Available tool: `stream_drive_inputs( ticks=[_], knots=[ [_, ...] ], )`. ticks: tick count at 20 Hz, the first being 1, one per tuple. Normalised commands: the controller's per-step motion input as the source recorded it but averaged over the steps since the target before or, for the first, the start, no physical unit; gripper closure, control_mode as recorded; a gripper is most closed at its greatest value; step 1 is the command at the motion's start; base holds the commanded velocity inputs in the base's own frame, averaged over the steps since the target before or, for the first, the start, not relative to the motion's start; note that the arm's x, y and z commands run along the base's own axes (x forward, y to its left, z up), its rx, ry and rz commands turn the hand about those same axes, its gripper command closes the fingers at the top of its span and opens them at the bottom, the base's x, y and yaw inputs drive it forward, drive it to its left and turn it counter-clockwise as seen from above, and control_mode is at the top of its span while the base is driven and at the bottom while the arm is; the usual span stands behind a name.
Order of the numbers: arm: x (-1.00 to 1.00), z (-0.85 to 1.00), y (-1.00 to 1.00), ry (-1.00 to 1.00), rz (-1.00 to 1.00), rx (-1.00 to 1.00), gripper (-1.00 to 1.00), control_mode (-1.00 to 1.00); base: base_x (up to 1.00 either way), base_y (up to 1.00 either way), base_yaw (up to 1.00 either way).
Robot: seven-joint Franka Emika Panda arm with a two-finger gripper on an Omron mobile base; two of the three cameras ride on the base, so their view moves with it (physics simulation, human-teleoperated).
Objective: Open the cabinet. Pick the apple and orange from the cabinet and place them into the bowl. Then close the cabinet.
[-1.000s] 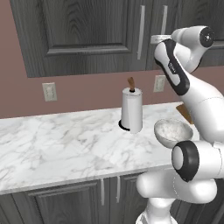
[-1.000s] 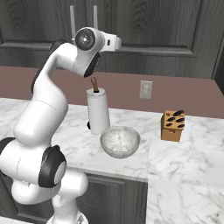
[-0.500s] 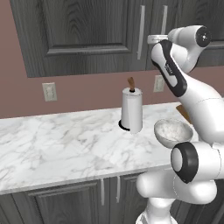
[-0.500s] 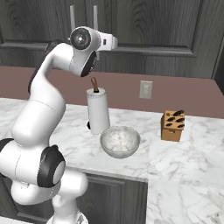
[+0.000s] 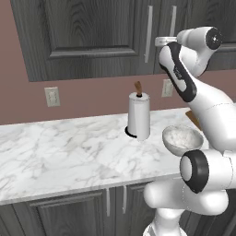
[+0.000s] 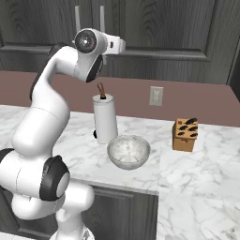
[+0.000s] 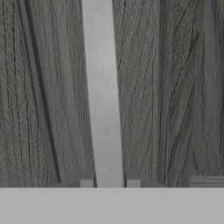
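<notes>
The dark grey cabinet (image 5: 92, 37) (image 6: 159, 28) hangs above the counter with its doors shut, so the apple and the orange are hidden. My arm reaches up to the pair of long silver handles where the doors meet. In the hand view one silver handle (image 7: 103, 96) runs straight up the middle, and my gripper (image 7: 109, 181) is shut on its lower part, one pale grey fingertip (image 7: 86, 182) pressed to each side. The whitish speckled bowl (image 5: 183, 138) (image 6: 128, 151) sits with nothing in it on the marble counter below, near the front edge.
A white paper-towel roll (image 5: 138, 115) (image 6: 105, 123) stands just behind the bowl. A wooden knife block (image 6: 185, 135) sits to the right of it. Wall outlets (image 5: 51, 97) (image 6: 156, 95) are on the brown backsplash. Lower cabinet doors run under the counter (image 5: 60, 156).
The jaws have closed in on the cabinet handle. The hand has edged slightly to the left; the doors have not moved.
</notes>
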Motion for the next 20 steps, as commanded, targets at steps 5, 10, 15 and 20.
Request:
stream_drive_inputs(
  ticks=[5,10,15,20],
  knots=[
    [-0.07,0.0,-0.15,-0.02,0.05,0.0,1.0,-1.0,0.0,0.0,0.0],
    [-0.25,0.0,-0.2,-0.01,0.03,0.0,1.0,-1.0,0.0,0.0,0.0],
    [-0.34,0.0,-0.21,0.0,0.0,0.0,1.0,-1.0,0.0,0.0,0.0],
    [-0.47,0.0,-0.29,0.0,0.0,0.0,1.0,-1.0,0.0,0.0,0.0]
  ],
)
